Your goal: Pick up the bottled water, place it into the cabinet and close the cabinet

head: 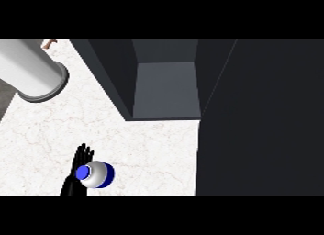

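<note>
The left hand has its fingers stretched straight, closed around nothing. The bottled water stands on the desk, touching the hand's right side. The open cabinet lies ahead, further right.

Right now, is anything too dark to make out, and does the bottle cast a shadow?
Head view: the cabinet door is near-uniform black, no detail; the cabinet interior reads grey; the counter is evenly lit, without glare; no shadow shows by the bottled water.
</note>
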